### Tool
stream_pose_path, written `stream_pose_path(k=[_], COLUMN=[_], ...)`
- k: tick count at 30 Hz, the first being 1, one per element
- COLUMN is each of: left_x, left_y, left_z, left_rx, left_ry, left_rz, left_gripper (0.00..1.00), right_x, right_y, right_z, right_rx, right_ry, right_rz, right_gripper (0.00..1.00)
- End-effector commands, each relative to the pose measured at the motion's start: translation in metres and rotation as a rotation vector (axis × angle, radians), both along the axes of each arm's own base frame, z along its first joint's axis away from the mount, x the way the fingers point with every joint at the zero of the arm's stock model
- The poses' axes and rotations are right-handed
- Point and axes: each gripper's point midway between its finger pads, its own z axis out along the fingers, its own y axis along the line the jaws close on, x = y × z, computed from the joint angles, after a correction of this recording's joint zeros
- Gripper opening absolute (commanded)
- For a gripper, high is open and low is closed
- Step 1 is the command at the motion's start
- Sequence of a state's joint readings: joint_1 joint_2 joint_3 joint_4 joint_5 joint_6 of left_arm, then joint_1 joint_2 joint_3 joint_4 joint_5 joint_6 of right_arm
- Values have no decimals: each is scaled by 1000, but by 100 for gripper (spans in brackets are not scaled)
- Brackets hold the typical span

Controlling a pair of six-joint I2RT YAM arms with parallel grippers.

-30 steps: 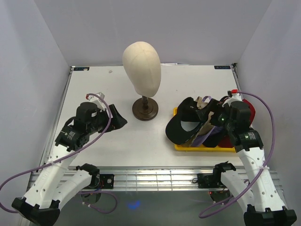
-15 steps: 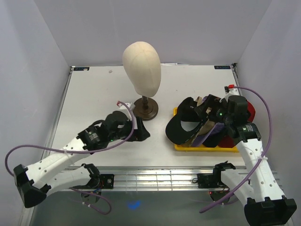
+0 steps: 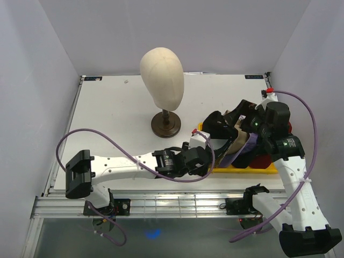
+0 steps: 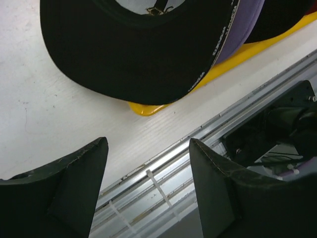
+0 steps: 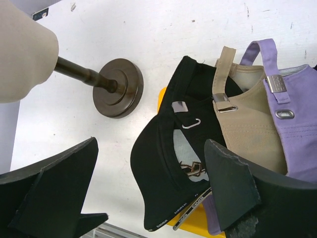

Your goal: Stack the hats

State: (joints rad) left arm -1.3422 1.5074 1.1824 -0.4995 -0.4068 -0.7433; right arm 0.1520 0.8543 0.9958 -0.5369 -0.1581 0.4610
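Left gripper (image 4: pixel 148 144) has its two dark fingers spread wide with nothing between them, and it hangs over the near edge of the white table (image 3: pixel 107 118), just beside the corner of the yellow ribbed plastic tray (image 4: pixel 148 106). Right gripper (image 5: pixel 151 144) is also spread and holds nothing; it hovers above the pile of caps. The hats lie together on the tray at the right side of the table. On the left of the pile, the black cloth cap (image 5: pixel 163 148) lies upside down, with its brim over the tray's edge. Next to it are the tan cap (image 5: pixel 242 114) and the lavender cap (image 5: pixel 292 124), both with the back straps showing. The beige mannequin head (image 3: pixel 162 72) stands on its dark round stand (image 5: pixel 119 88), near the pile but apart from it.
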Motion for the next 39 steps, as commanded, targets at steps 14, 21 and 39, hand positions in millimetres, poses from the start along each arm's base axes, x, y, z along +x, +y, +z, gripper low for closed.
stream_pose_path(k=[14, 21, 39], left_x=[26, 39, 45], left_y=[-48, -52, -57], left_z=[0, -10, 0], left_rx=[133, 217, 242], left_ry=[-200, -253, -301], left_rz=[-22, 14, 16], left_gripper=[69, 66, 18], right_x=[-4, -5, -8], right_y=[3, 4, 3], right_z=[38, 41, 48], right_rx=[17, 20, 21], right_ry=[-76, -80, -93], right_rz=[19, 24, 22], right_gripper=[94, 94, 95])
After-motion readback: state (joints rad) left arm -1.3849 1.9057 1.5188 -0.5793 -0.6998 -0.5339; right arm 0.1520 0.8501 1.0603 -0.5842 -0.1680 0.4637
